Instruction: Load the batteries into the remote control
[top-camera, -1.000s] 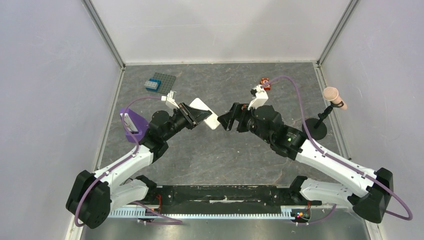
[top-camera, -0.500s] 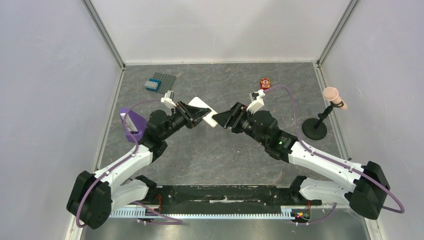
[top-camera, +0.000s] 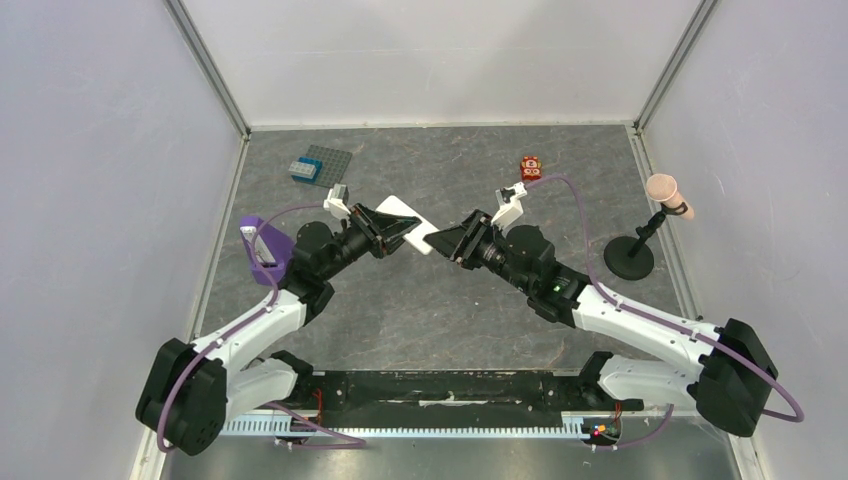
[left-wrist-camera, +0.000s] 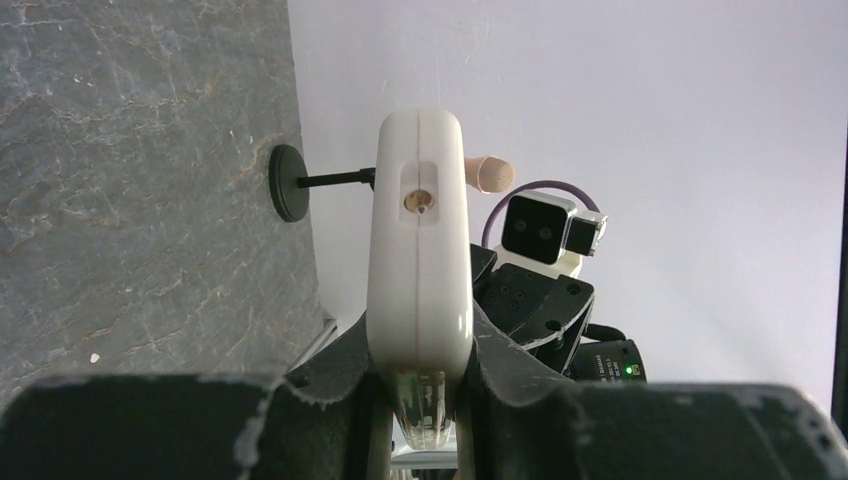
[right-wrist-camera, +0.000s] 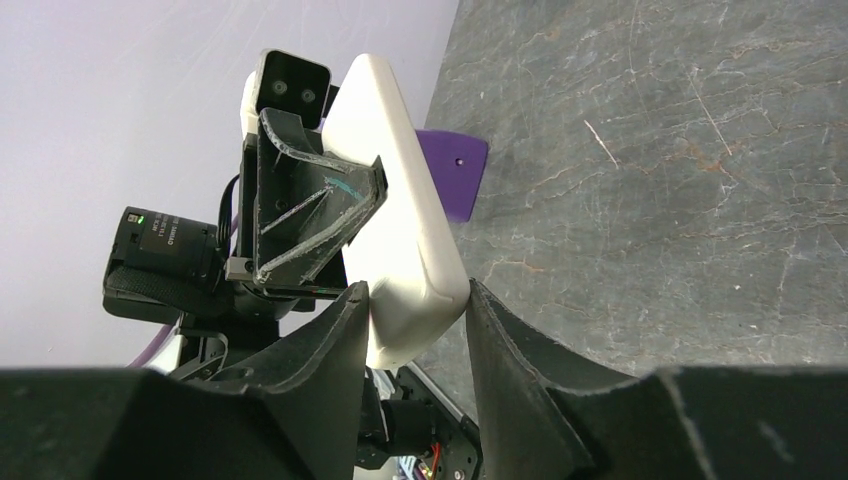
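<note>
Against grey tabletop (right-wrist-camera: 650, 150), right gripper (right-wrist-camera: 416, 300) hides remote control's (right-wrist-camera: 400, 190) lower end.

From up high at the near side, I'm looking down on the whole table (top-camera: 440, 320). My left wrist camera is in tight, facing the right arm (left-wrist-camera: 545, 310) along the remote control (left-wrist-camera: 418, 250); right wrist faces back, just as close. All three share that remote.
</note>
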